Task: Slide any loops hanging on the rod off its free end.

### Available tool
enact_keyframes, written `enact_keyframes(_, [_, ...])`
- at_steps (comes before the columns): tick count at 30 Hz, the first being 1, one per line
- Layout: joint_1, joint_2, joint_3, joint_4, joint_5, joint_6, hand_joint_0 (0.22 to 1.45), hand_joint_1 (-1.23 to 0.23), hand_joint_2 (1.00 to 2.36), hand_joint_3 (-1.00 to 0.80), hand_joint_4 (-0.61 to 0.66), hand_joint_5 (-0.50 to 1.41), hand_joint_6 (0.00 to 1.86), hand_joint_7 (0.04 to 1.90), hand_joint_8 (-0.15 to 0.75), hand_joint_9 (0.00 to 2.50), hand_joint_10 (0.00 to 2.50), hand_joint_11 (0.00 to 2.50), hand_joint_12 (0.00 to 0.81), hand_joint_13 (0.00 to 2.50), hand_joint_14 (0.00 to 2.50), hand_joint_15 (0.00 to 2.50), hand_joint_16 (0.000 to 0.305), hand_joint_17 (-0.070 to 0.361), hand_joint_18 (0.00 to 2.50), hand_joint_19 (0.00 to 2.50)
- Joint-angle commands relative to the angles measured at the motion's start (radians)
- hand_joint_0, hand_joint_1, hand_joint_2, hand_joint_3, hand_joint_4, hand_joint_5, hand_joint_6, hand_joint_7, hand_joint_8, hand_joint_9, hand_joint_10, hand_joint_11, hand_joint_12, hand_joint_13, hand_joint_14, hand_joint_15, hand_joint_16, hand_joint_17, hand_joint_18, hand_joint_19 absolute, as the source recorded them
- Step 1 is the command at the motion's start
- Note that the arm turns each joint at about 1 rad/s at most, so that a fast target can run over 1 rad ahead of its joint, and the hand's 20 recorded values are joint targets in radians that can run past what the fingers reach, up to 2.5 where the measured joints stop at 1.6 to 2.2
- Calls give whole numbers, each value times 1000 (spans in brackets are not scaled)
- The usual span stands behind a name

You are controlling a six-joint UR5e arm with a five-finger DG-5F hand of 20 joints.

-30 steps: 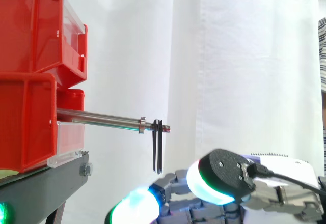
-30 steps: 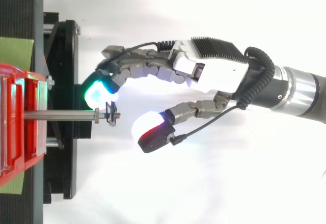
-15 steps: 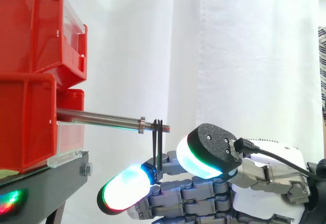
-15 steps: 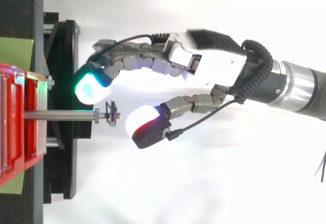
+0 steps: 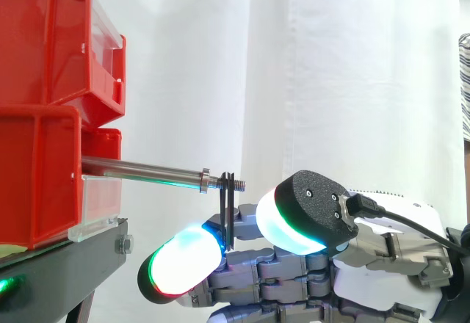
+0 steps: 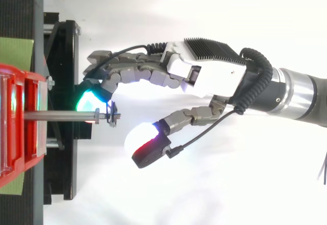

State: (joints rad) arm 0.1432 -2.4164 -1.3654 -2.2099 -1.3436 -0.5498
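Red bins (image 5: 44,110) are sitting stacked two high on a black stand (image 5: 66,268), with a green mat (image 6: 15,51) showing under them from above. White curtain (image 5: 352,81) is hanging behind, and striped fabric (image 5: 465,81) is poking in at the side view's right edge. Clear plastic strip (image 5: 99,224) is running along the lower bin's front; can't tell whether it's carrying a label. Steel rod (image 5: 139,169) is sticking out of the lower bin toward the right and dipping slightly, with a collar (image 5: 205,180) near its threaded free end. Two thin black loops (image 5: 230,213) are hanging side by side on that threaded tip, just outboard of the collar. Robot hand (image 6: 214,79) is sitting below and beside the rod tip, released and grasping nothing, with its fingers (image 5: 180,264) curving loosely under the rod. The loops' lower ends are dangling right at a finger; contact unclear. Thumb pad (image 5: 290,216) is standing apart, right of the loops.
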Motion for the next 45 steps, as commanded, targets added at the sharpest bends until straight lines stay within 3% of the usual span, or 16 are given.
enact_keyframes(1, [1, 0, 0, -2, -2, 1, 552, -549, 1000, -500, 245, -213, 503, 850, 265, 337, 0, 0, 335, 252, 0, 0, 50, 112, 367, 323])
enact_keyframes(13, [1, 0, 0, 12, -5, 1, 558, -515, 1000, -500, 279, -187, 503, 859, 276, 409, 0, 0, 334, 271, 0, 0, 49, 111, 380, 320])
enact_keyframes(21, [-4, 0, 0, 15, -23, 1, 576, -518, 1002, -477, 322, -156, 504, 988, 278, 436, 0, 0, 328, 292, 0, 0, 48, 109, 398, 334])
enact_keyframes(35, [-5, 0, 9, 36, -29, -1, 590, -513, 1005, -454, 234, -107, 504, 1168, 282, 584, 0, 0, 322, 377, 0, 0, 47, 105, 465, 360])
enact_keyframes(38, [-5, 0, 40, 13, -37, -2, 614, -519, 1007, -429, 188, -88, 503, 1274, 285, 635, 0, 15, 320, 409, 0, 0, 46, 105, 487, 378])
enact_keyframes(45, [-1, 2, 45, -11, -49, -4, 633, -549, 1012, -360, 178, -82, 502, 1416, 289, 675, 2, 41, 321, 436, 0, 0, 46, 104, 509, 381])
